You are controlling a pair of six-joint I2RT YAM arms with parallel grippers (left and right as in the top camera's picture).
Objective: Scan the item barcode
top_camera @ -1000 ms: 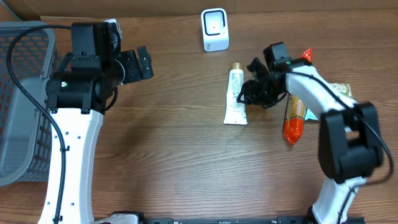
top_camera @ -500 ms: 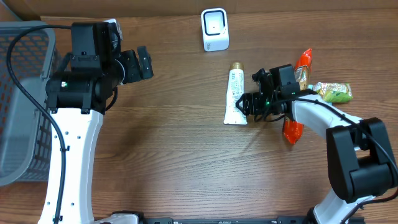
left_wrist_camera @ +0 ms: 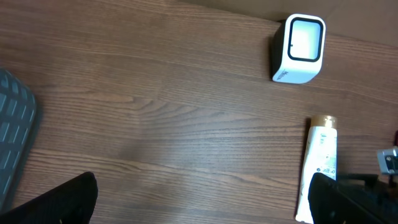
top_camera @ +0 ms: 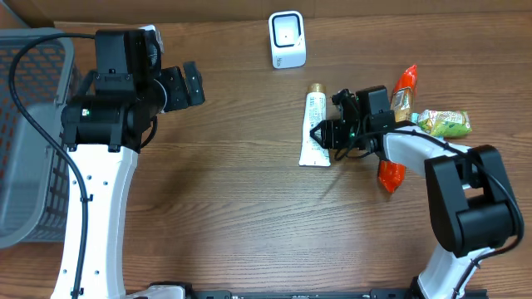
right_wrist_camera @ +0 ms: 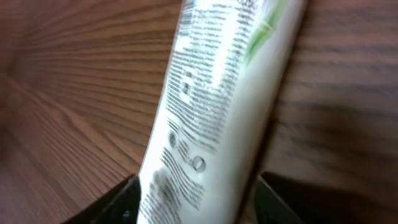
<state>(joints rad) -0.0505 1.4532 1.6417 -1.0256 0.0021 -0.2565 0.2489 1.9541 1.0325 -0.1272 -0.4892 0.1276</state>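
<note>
The item, a white tube with a gold cap, lies flat on the wooden table below the white barcode scanner. My right gripper reaches in from the right at table level. In the right wrist view the tube fills the space between the jaws of this gripper. One finger is at the tube's edge and a narrow gap shows at the other, so it stands open around the tube. My left gripper hangs wide open over bare wood at the left. Its wrist view shows the scanner and the tube.
A grey basket stands at the far left edge. An orange snack packet and a green packet lie right of the tube, under and beside my right arm. The basket's corner shows in the left wrist view.
My right gripper has swung from beside the orange packet leftward and down to the tube, and its jaws now straddle it. The left arm has not moved.
</note>
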